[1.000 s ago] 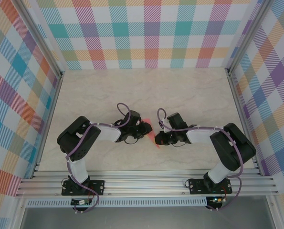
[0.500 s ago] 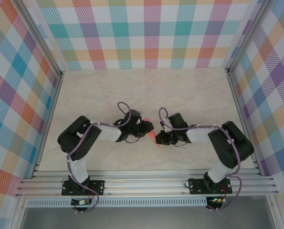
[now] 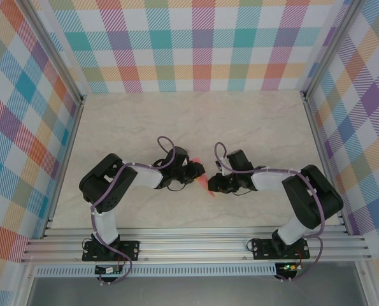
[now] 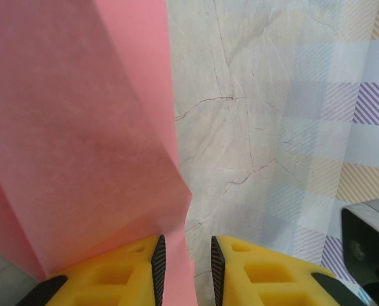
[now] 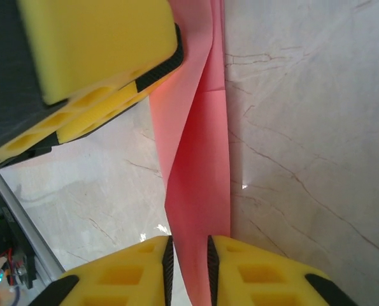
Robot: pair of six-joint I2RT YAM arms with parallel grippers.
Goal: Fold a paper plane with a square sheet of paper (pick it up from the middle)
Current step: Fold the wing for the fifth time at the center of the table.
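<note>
The salmon-pink sheet of paper [image 3: 206,183], folded into a narrow creased shape, sits between the two grippers at the table's middle. My left gripper [image 3: 195,171] is open. In the left wrist view [image 4: 186,245] a paper flap [image 4: 81,127] leans against the left pad, with bare table showing before the right pad. My right gripper [image 3: 213,186] is open too. In the right wrist view [image 5: 188,245] a band of the folded paper [image 5: 199,153] runs between its slightly parted pads. The left gripper's yellow finger [image 5: 100,57] touches the paper's upper part.
The marble-patterned tabletop [image 3: 195,121] is walled by checked panels at the back [image 3: 195,44] and both sides. Aluminium rails [image 3: 195,245] run along the near edge by the arm bases. Open room lies behind and beside the grippers.
The right gripper's jaws, shut on the paper before, have parted slightly. Its arm has shifted a little to the right. The left arm and the paper stay about where they were.
</note>
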